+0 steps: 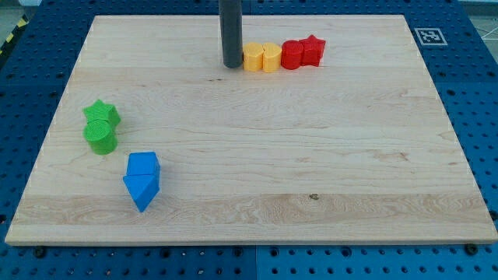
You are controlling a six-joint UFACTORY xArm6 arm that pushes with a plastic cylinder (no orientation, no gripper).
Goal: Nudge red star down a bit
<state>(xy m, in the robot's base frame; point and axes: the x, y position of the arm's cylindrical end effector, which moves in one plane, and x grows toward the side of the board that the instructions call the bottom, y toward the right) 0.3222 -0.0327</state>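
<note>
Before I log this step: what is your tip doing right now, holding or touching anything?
My tip: no gripper, holds nothing; it sits just left of the yellow blocks, well left of the red star.

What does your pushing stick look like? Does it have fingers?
No fingers. My arm ends in a plain, straight, round rod, dark grey and smooth, with no cables, stickers or markings showing on it. It comes in from the view's top, so the arm above is out of sight. My tip is flat and blunt, just the rod's cut-off bottom end.
</note>
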